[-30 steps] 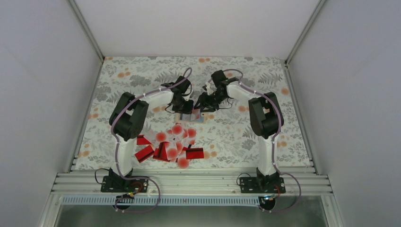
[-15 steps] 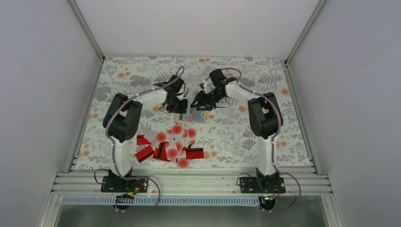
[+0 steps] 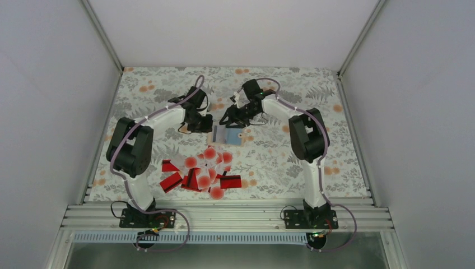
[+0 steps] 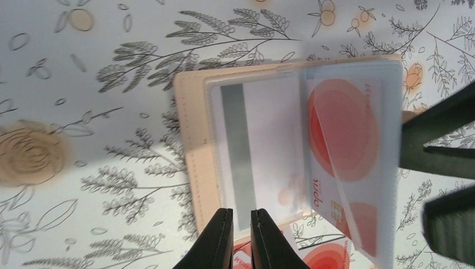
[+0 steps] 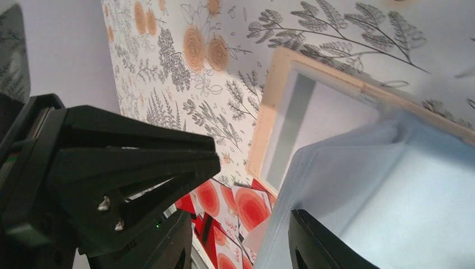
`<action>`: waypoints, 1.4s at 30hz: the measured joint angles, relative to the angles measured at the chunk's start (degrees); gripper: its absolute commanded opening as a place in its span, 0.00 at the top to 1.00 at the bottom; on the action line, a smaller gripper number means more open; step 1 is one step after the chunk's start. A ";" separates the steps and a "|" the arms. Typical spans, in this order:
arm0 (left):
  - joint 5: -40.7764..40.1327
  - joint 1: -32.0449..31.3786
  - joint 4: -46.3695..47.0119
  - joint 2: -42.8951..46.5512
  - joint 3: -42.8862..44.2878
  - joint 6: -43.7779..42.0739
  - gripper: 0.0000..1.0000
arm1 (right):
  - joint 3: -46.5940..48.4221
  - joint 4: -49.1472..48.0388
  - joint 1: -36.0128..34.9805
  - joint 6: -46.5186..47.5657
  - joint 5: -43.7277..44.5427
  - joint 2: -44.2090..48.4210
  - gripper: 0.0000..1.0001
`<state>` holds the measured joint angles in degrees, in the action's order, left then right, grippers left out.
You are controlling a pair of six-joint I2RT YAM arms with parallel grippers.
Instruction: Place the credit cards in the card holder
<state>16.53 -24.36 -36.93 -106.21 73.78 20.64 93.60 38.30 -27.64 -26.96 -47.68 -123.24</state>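
Left pincer [image 4: 241, 216] is being held pressed together, empty, above one tan leather-like folding card holder [image 3: 226, 135] lying open at 12 o'clock from roughly twelve red and red-dotted white cards [image 3: 201, 175]. Right pincer [image 5: 255, 189] is being held spread around its raised blue-grey flap [image 5: 364, 185]; ungripped, the flap could fall shut.

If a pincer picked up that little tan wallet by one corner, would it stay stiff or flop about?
Probably floppy: the card holder is thin, and its blue-grey flap bends upward in the right wrist view. Its clear sleeve looks glossy, so it may be slippery. Being so flat, it would likely slide rather than tip when pushed.
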 measured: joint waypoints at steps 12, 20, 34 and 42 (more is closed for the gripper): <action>-1.92 2.10 -0.07 7.43 -6.16 1.25 0.89 | 4.24 -0.63 -1.84 0.00 -2.16 -5.68 0.56; -2.10 2.12 0.98 9.33 -8.85 1.18 0.89 | 4.13 0.70 -1.77 1.16 1.03 -4.74 0.56; 3.63 2.12 7.41 1.03 -8.35 -0.52 0.82 | -11.56 0.76 0.83 3.13 8.26 9.90 0.55; 1.70 2.12 5.70 4.98 -8.59 -2.23 0.66 | -18.27 -0.04 1.07 6.38 8.09 15.32 0.52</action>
<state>18.24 -22.24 -31.22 -101.23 65.19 18.41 75.33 38.26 -26.57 -20.58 -39.59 -107.92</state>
